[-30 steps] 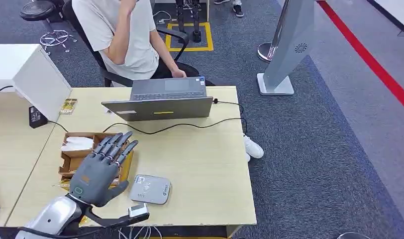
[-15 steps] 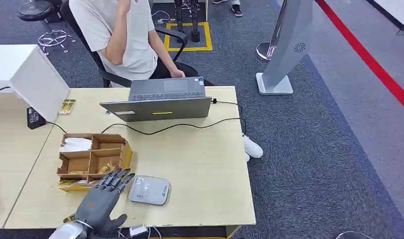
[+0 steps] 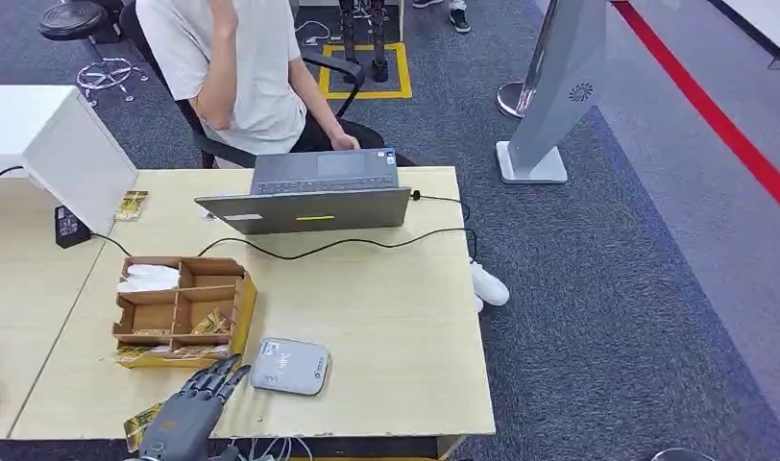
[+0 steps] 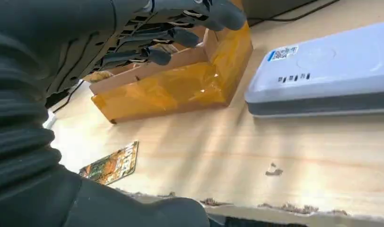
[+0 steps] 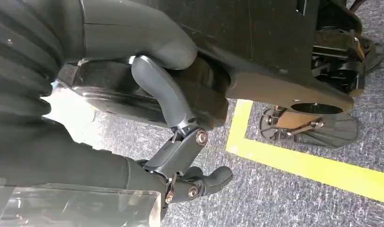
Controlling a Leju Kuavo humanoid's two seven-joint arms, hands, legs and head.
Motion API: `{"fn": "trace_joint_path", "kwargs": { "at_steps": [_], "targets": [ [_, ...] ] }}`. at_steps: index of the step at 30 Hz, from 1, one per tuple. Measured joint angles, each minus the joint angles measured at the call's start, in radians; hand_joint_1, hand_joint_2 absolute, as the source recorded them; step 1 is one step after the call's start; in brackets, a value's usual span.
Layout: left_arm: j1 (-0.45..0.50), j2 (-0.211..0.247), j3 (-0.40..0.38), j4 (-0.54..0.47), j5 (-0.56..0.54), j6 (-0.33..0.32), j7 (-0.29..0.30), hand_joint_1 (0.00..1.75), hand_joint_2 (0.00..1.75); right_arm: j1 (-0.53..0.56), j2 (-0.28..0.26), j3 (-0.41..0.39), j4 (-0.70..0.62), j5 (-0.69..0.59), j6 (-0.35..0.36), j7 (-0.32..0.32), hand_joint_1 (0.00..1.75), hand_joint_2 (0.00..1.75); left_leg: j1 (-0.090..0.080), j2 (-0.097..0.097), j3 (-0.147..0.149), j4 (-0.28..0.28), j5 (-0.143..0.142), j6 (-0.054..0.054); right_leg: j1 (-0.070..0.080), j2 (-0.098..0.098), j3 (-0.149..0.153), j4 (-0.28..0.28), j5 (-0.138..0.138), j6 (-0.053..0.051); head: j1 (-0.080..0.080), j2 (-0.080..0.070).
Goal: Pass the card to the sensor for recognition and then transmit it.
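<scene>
From the head view, the left robot hand (image 3: 189, 415) comes up over the near edge of the pale wooden surface (image 3: 386, 327), its dark fingers held straight and a little apart, holding nothing. The small gold-and-green patterned card (image 3: 141, 426) lies flat on the surface right at that near edge, just beside the robot hand on its left side and partly tucked behind the wrist. Just ahead of the fingertips sits the flat grey rounded card sensor (image 3: 289, 366), and beside that the brown cardboard divided box with yellow tape along its front (image 3: 182, 311). Farther back, an open grey laptop (image 3: 309, 195) with a black cable (image 3: 367, 242) trailing across the surface stands in front of a person in a light shirt (image 3: 237, 67) seated on a black chair. In the left wrist view, the card (image 4: 110, 163) lies flat on the wood close to the edge, below the palm and apart from the fingers (image 4: 152, 56), which reach out over the taped box (image 4: 180, 85) without touching it; the grey sensor (image 4: 322, 71) rests beside the box. In the right wrist view, the right robot hand (image 5: 180, 156) hangs above grey carpet with a yellow floor line (image 5: 313, 168), its fingers curled inward on nothing.
</scene>
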Motion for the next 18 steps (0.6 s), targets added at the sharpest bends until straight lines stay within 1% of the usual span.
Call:
{"fn": "trace_joint_path", "kwargs": {
  "at_steps": [5,7,18],
  "targets": [
    [0.001,-0.001,0.000,0.006,-0.004,0.033,0.016,0.00,1.75,0.000,0.000,0.000,0.000,0.000,-0.004,0.002,0.00,1.75,0.000,0.000,0.000,0.000,0.000,0.000,0.000,0.000,0.000,0.000,0.000,0.000,0.000,0.000],
    [0.000,-0.008,0.000,0.010,-0.014,0.049,0.022,0.00,1.75,0.000,0.000,0.000,0.000,0.000,-0.004,0.002,0.00,1.75,0.000,0.000,0.000,0.000,0.000,0.000,0.000,0.000,0.000,0.000,0.000,0.000,0.000,0.000],
    [0.000,-0.031,0.000,0.023,-0.021,0.058,0.023,0.00,1.75,-0.001,0.000,0.001,0.000,0.001,-0.006,0.002,0.00,1.75,0.000,0.000,0.000,0.000,0.000,0.000,0.000,0.000,0.000,0.000,0.000,0.000,0.000,0.000]
  ]
}}
